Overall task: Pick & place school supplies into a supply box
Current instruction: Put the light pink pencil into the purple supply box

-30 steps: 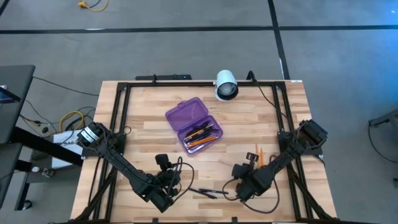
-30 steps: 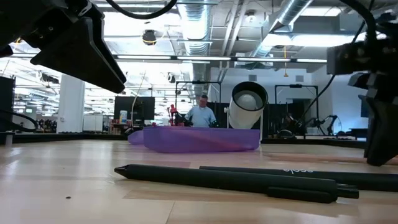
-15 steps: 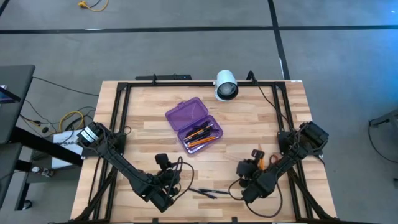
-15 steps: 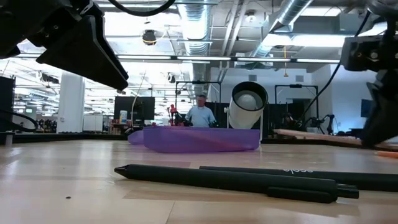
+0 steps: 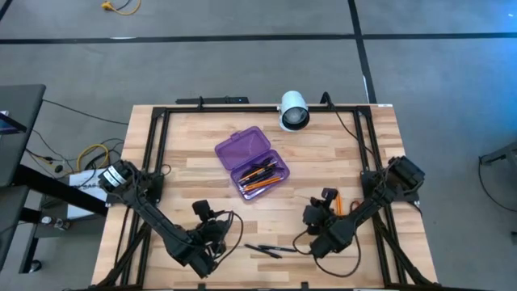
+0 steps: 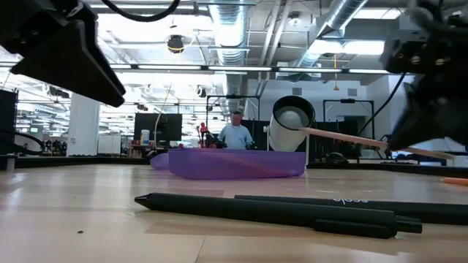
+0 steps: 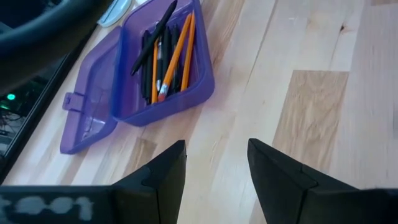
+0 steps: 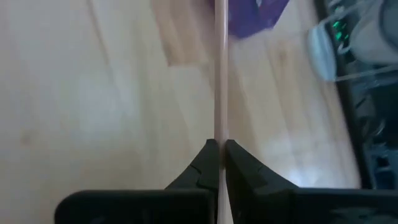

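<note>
Right gripper [image 8: 217,163] is clamped on an orange pencil [image 8: 219,74] lifted off the surface [image 5: 323,162], left gripper [image 7: 214,168] hangs open, and with several pens and pencils already in the purple supply box [image 5: 250,162], two black pens [image 5: 266,250] remain outside.

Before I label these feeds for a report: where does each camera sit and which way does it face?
High: overhead, looking straight down; both arms, purple box, table.
Low: at tabletop height, looking across black pens to the box; arms enter from above.
Left wrist: behind the open left pincer, facing the box.
Right wrist: behind the right pincer, shut on a pencil.
Shared: the purple box shows in all four.
</note>
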Controlling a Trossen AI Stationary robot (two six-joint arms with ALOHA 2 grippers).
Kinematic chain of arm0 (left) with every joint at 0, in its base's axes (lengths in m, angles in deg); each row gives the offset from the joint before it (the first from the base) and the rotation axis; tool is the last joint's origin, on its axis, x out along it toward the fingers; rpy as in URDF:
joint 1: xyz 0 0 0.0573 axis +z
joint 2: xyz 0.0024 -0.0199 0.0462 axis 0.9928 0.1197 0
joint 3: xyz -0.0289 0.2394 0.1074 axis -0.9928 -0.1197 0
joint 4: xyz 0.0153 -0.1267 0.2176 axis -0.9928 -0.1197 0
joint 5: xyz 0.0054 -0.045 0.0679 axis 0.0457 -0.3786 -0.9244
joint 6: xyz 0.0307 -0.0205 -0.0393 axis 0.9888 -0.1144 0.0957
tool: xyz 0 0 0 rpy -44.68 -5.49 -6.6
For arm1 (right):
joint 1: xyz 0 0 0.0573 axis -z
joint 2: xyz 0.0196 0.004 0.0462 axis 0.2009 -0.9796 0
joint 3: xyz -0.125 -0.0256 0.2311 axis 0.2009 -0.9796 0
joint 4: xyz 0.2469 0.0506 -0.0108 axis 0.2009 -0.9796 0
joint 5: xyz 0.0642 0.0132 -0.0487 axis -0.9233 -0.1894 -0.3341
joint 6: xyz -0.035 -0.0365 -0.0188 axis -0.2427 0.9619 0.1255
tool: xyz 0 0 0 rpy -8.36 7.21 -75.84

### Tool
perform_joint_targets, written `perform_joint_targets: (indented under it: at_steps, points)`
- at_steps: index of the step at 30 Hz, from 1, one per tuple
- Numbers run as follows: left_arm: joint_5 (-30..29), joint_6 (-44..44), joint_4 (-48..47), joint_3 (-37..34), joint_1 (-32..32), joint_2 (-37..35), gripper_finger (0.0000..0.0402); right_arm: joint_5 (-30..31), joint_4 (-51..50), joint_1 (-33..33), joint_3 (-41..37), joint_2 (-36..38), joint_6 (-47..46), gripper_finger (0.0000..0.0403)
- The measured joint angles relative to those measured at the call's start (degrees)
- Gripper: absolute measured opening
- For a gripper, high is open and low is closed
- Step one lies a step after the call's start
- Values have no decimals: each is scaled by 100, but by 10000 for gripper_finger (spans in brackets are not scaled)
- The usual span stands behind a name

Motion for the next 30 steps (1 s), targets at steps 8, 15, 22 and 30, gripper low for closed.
perform_joint_targets:
  at_steps: [8,15,22,30]
  points:
    - [-18,-561,-385,0,-192,0,164,858,195,618,245,2,1091,0]
    - [-24,-838,-559,0,-290,0,164,1035,1095,1410,589,7,3238,0]
    - [-26,-882,-577,0,-372,0,164,490,2437,2287,750,7,5287,0]
    - [-28,-1006,-701,0,-423,0,164,-517,3442,3015,750,7,6612,0]
